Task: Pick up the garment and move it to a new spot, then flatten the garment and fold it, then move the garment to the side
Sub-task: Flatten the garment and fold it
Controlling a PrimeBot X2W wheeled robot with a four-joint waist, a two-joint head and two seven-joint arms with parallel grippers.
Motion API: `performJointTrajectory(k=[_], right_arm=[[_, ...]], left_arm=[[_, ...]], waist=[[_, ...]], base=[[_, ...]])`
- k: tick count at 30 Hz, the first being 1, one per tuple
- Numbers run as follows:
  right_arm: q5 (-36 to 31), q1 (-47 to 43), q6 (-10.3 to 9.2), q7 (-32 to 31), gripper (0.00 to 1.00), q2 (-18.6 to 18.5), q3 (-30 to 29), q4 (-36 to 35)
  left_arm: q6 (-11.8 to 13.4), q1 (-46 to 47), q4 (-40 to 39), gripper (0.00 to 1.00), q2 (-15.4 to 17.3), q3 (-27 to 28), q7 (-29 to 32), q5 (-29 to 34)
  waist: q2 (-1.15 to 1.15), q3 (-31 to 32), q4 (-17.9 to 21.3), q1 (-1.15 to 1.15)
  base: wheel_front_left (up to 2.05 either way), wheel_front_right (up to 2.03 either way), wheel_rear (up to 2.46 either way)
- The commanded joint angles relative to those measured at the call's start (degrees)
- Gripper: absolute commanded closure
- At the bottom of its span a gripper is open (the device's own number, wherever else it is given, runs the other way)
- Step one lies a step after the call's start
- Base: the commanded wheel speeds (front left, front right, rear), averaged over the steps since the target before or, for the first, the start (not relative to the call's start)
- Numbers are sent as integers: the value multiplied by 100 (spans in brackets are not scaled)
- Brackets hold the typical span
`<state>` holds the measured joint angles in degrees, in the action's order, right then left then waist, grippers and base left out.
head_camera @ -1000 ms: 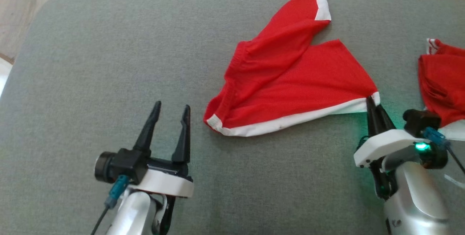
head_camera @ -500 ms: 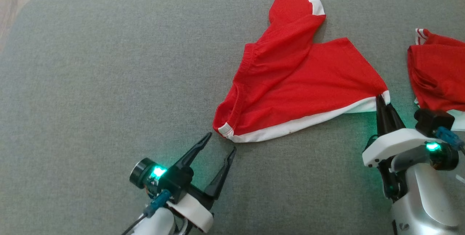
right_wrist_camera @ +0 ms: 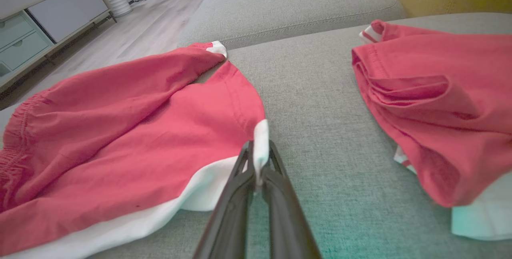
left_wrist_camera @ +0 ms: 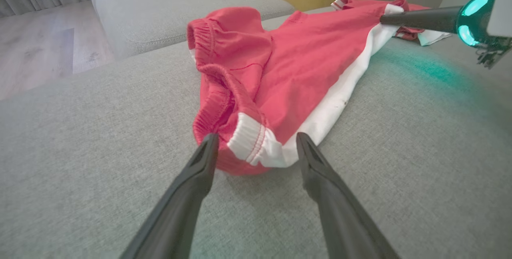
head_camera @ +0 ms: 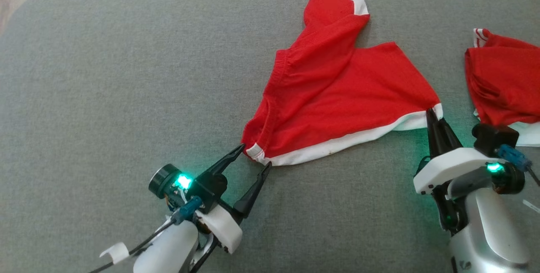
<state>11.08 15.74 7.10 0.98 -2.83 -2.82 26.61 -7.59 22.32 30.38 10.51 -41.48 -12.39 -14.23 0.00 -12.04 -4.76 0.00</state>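
Garment [head_camera: 337, 91] is lying spread on grey cushion [head_camera: 126, 74]. Left gripper [head_camera: 255, 155] is angling low at the garment's left waistband corner, jaws wide apart and straddling it, gripping nothing. Right gripper [head_camera: 431, 112] is pinching the garment's white-trimmed right corner, jaws closed on the fabric.

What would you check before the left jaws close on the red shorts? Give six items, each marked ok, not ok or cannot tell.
1. Left jaws open: ok.
2. Waistband corner between left jaws: ok.
3. Right jaws shut on hem corner: ok.
4. Shorts flat: not ok, wrinkled.
5. Other red garment apart from shorts: ok.
6. Left jaws low enough to catch both layers: cannot tell.
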Motion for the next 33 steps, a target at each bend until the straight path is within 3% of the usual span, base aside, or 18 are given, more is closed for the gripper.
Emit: performJointTrajectory(k=[1, 10, 11, 13, 20, 33], right_arm=[[25, 37, 39, 7, 100, -5, 160, -215], [43, 20, 39, -29, 100, -5, 235, -256], [42, 17, 39, -35, 100, -5, 240, -261], [40, 14, 39, -44, 100, -5, 249, -273], [63, 19, 39, -89, 100, -5, 317, -353], [29, 85, 39, -136, 100, -5, 270, -764]], left_arm=[[11, 270, -76, 0, 136, 111, -6, -53], [10, 415, 143, 1, 154, -34, -4, -243], [10, 431, 161, 25, 151, -55, -7, -270], [10, 458, 188, 100, 146, -106, -13, -339], [40, 554, 224, 100, 177, -71, -99, -523], [347, 452, -368, 100, 203, 587, -255, -808]], waist=[[0, 5, 20, 0], [0, 0, 74, 0], [0, -3, 77, 0], [0, -9, 81, 0], [0, -20, 72, 0], [0, 19, -79, 0]], base=[[0, 0, 0], [0, 0, 0], [0, 0, 0], [0, 0, 0], [0, 0, 0], [0, 0, 0]])
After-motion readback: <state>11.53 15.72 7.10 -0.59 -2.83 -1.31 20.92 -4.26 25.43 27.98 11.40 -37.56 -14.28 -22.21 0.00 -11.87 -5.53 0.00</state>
